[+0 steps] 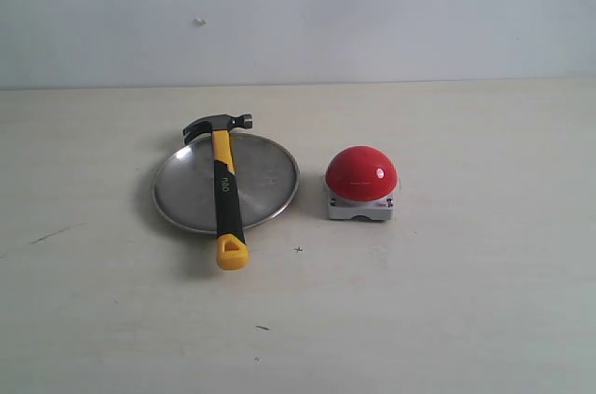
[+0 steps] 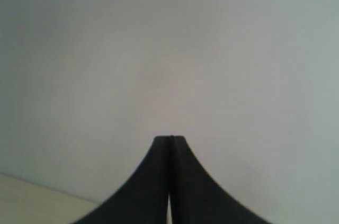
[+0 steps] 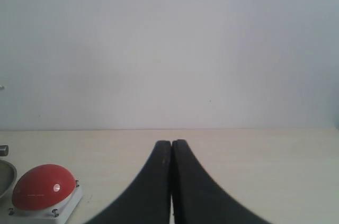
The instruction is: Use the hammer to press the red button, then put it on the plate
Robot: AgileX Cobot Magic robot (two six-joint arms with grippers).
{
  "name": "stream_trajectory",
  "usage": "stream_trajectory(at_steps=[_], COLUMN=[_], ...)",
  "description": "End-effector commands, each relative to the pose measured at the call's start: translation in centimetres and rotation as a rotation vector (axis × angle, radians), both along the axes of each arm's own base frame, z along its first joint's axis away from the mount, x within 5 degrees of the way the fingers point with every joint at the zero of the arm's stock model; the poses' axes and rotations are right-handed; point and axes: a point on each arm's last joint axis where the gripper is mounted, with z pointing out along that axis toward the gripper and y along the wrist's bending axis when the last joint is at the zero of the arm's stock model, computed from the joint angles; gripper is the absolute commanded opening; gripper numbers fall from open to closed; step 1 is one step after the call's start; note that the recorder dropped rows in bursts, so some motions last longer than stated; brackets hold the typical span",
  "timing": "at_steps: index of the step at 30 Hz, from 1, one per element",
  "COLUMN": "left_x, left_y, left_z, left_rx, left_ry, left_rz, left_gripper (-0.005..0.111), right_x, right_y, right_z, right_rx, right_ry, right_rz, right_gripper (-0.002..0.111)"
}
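The hammer [image 1: 224, 188] lies across the silver plate [image 1: 265, 182], its dark head at the plate's far rim and its yellow looped end hanging over the near rim onto the table. To the right of the plate sits the red button [image 1: 360, 173] on its grey-white base. Neither arm shows in the exterior view. My left gripper [image 2: 170, 138] is shut on nothing and faces a blank wall. My right gripper [image 3: 171, 142] is also shut and empty; its wrist view shows the red button [image 3: 42, 187] and a sliver of the plate [image 3: 5, 175] off to one side.
A pale wooden table [image 1: 466, 301] carries everything, with a white wall [image 1: 372, 12] behind its far edge. A few small dark marks [image 1: 298, 249] dot the tabletop.
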Motion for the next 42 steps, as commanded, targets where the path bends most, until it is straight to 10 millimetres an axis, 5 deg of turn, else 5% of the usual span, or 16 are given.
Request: stream_trajectory(at_steps=[1, 10, 42], left_x=[0.3, 0.4, 0.4], left_y=[0.4, 0.9, 1.0], left_z=[-2.2, -3.4, -3.4], left_rx=[0.249, 0.396, 0.403], left_ry=[0.123, 0.274, 0.275], left_rz=[0.119, 0.205, 0.217], left_gripper=[0.0, 0.0, 0.0], right_x=[0.0, 0.0, 0.0], right_y=[0.0, 0.0, 0.0], right_z=[-0.1, -0.1, -0.1], right_rx=[-0.007, 0.001, 0.001], right_ry=[0.0, -0.001, -0.001], right_rz=[-0.006, -0.005, -0.005], right_gripper=[0.0, 0.0, 0.0])
